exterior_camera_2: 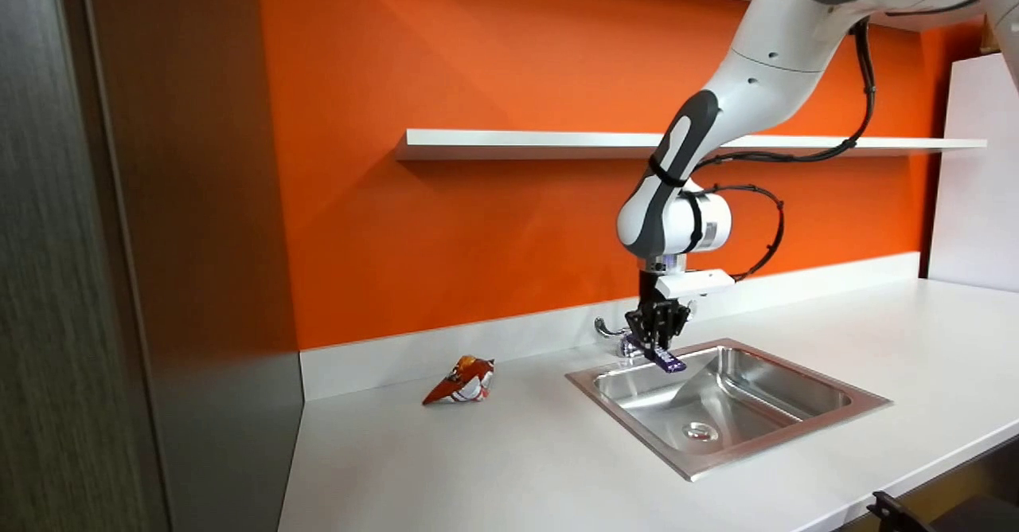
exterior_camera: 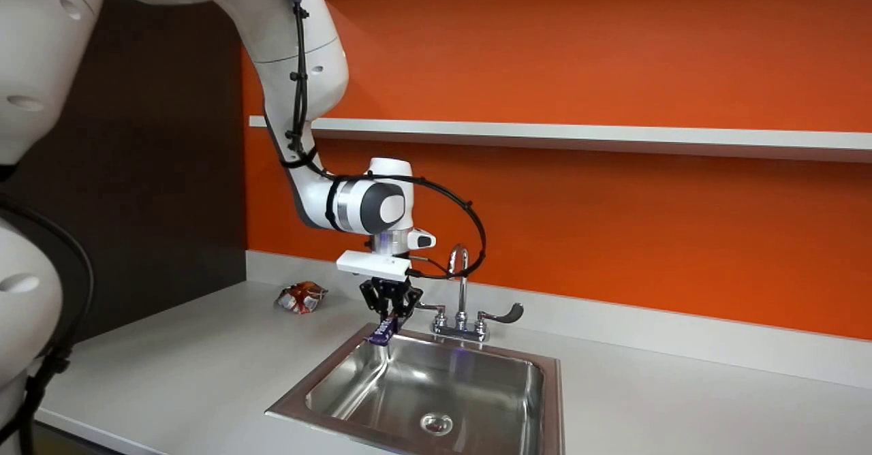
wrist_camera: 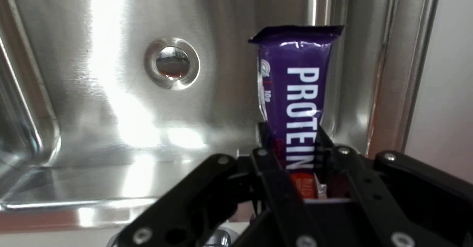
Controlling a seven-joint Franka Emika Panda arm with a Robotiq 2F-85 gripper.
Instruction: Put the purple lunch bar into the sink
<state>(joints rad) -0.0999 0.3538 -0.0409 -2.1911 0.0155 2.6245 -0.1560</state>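
Note:
The purple lunch bar (wrist_camera: 297, 88) has white PROTEIN lettering and shows in both exterior views (exterior_camera: 383, 332) (exterior_camera_2: 667, 361). My gripper (wrist_camera: 292, 138) is shut on the bar, one finger along each long side. The bar sticks out from the fingers, and its other end is partly hidden between them. In both exterior views the gripper (exterior_camera: 393, 314) (exterior_camera_2: 655, 345) points down above the back of the steel sink (exterior_camera: 497, 400) (exterior_camera_2: 756, 404). The bar hangs in the air over the basin. In the wrist view the basin (wrist_camera: 229, 77) lies beneath it, with the drain (wrist_camera: 172, 63) to the left.
The chrome two-handled faucet (exterior_camera: 462, 305) stands behind the sink, close to the gripper. A crumpled reddish-silver item (exterior_camera: 301, 297) (exterior_camera_2: 464, 381) lies on the countertop (exterior_camera: 197, 366) near the back wall. A white shelf (exterior_camera: 586, 131) (exterior_camera_2: 525, 142) runs along the orange wall above. A dark panel (exterior_camera: 157, 135) stands at one end.

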